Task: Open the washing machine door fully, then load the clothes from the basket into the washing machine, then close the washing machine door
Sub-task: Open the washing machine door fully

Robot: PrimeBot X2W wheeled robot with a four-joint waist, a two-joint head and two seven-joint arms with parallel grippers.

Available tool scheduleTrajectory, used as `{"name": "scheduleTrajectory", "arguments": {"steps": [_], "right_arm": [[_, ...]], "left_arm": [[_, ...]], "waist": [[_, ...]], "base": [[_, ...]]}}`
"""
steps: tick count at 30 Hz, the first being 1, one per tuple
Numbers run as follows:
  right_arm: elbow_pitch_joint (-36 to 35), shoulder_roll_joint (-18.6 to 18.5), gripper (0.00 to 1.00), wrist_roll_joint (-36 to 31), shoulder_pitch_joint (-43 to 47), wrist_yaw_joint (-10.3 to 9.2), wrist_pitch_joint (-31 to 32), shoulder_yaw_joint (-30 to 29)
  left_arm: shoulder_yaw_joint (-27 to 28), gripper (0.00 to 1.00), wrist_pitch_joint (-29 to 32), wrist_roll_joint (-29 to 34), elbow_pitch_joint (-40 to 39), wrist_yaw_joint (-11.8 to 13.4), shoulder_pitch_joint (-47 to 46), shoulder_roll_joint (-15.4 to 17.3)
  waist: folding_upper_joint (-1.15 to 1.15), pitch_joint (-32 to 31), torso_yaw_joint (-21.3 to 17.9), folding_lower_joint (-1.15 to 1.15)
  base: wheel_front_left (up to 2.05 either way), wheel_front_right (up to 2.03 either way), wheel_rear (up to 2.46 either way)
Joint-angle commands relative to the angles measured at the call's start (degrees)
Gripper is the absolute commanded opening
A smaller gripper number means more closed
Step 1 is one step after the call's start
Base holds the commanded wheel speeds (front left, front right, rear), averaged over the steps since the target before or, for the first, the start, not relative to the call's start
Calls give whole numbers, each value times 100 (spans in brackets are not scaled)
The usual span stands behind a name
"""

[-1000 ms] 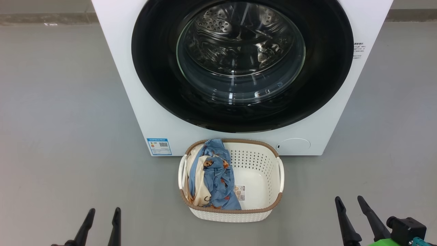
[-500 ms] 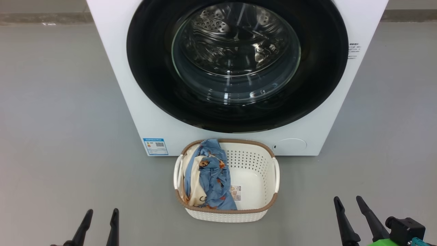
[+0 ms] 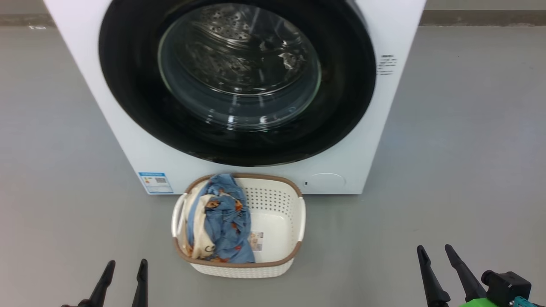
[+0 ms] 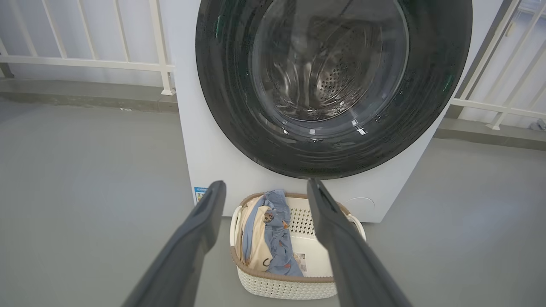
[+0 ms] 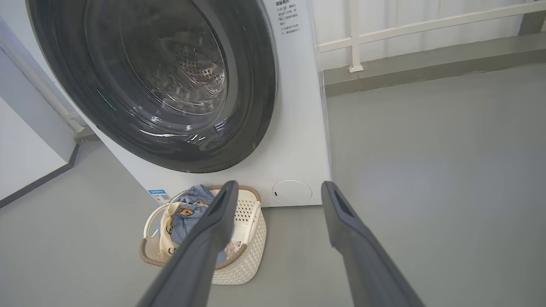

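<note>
The washing machine (image 3: 128, 145) stands white and boxy ahead of me, and its glossy black round door (image 3: 341, 85) lies flat against the front, with the steel drum visible through the glass. On the floor before it sits the cream basket (image 3: 243, 270), with the blue printed and cream clothes (image 3: 224, 221) piled in its left half. My left gripper (image 3: 128, 262) is open and empty, low and left of the basket. My right gripper (image 3: 434, 248) is open and empty, well to the basket's right. The wrist views show the left gripper (image 4: 266, 183) and the right gripper (image 5: 280, 184) pointing toward the machine.
A blue energy sticker (image 3: 155, 182) and a round service flap (image 3: 326, 181) sit low on the machine's front. White railings (image 4: 85, 64) stand behind the machine on both sides. Grey floor spreads around the basket. A white wall (image 5: 25, 162) rises at the left of the right wrist view.
The whole head picture has slid left, so the camera has turned or moved right. Both grippers keep their places in the view. The door, basket and clothes have not moved.
</note>
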Motion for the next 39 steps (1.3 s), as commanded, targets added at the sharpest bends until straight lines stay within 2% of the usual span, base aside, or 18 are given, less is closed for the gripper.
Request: {"name": "scheduleTrajectory", "arguments": {"steps": [1,15,32,33,34,35,39], "right_arm": [[-143,-50,100,-46,-14,9,-69,163],[-130,-45,100,-42,-42,9,-69,165],[-135,-15,100,-12,-95,9,-69,198],[-136,-12,49,28,-116,9,-69,217],[-139,-12,9,67,-147,9,-69,238],[-155,-13,0,106,-190,9,-69,256],[-270,35,0,315,-443,9,-69,308]], "left_arm": [[196,100,-70,-31,-157,-19,-197,53],[221,100,-70,-251,-181,-19,-210,20],[166,100,-70,-250,-205,-19,-219,-29],[158,100,-70,-248,-210,-19,-219,-37],[152,100,-70,-249,-214,-19,-222,-46],[146,100,-70,-250,-216,-19,-224,-56],[71,100,-70,-252,-213,-19,-226,-99]], "waist": [[0,21,1,0],[0,67,-20,0],[0,104,26,0],[0,114,31,0],[0,128,35,0],[0,138,39,0],[0,188,62,0]], "base": [[123,123,-246],[98,92,-190],[7,7,-14],[0,0,0],[0,0,0],[0,0,0],[0,0,0]]}}
